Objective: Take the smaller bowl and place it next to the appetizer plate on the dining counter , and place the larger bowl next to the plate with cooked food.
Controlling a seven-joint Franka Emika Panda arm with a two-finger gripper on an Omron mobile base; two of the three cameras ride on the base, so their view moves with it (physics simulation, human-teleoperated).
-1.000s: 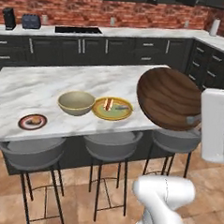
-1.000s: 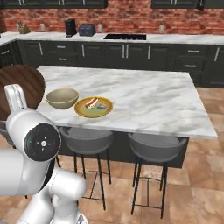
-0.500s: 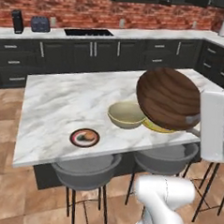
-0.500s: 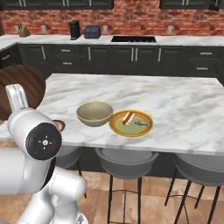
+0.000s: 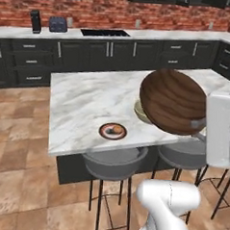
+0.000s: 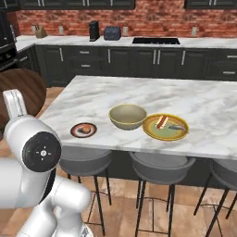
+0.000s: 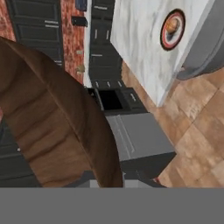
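My gripper (image 5: 197, 126) is shut on the rim of the smaller bowl (image 5: 172, 101), a dark brown wooden bowl held tilted in the air over the near edge of the dining counter (image 5: 84, 98). That bowl also shows at the far left (image 6: 21, 92) and close up (image 7: 52, 131). The appetizer plate (image 5: 112, 131) (image 6: 84, 130) (image 7: 172, 28) lies near the counter's front edge. The larger bowl (image 6: 127, 115), beige, stands right of it, touching the plate with cooked food (image 6: 165, 126). In the left base view the larger bowl (image 5: 141, 112) is mostly hidden behind the held bowl.
Grey round stools (image 5: 114, 160) (image 6: 159, 166) stand along the counter's near side over a brown tile floor. The wall counter with a cooktop (image 5: 105, 33), a toaster (image 5: 57, 23) and a dark coffee machine (image 5: 35, 20) runs along the brick back wall.
The base has driven left along the counter, so the whole scene has shifted right in both base views. The wooden bowl stays in the shut gripper in the same pose.
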